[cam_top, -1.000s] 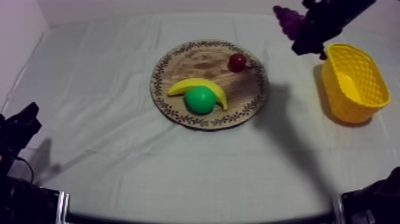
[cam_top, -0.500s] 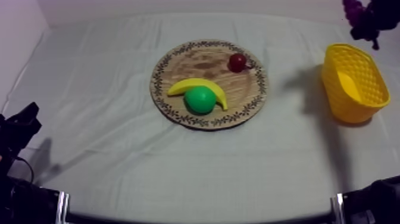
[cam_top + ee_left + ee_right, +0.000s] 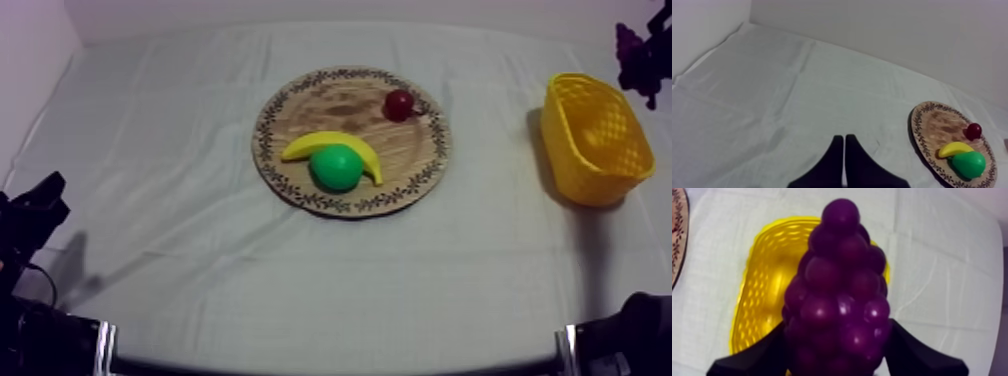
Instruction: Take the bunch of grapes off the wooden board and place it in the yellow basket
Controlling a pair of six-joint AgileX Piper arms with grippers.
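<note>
The right gripper [image 3: 837, 360] pinches the bunch of grapes [image 3: 839, 288] over the yellow basket [image 3: 590, 150] at the right. The wooden board [image 3: 300, 110] holds a banana [image 3: 330, 143], pear [image 3: 336, 168] and small red fruit [image 3: 399, 103]. The left gripper [image 3: 844, 150], near left, has its fingers pressed together.

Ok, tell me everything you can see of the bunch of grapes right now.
The glossy dark-purple bunch of grapes is a tapering cluster of round, plastic-looking berries, narrow tip pointing away from the wrist camera. The right gripper holds its wide end, black fingers pressed to both sides. It hangs in the air over the yellow lattice-walled basket, touching nothing else.
</note>
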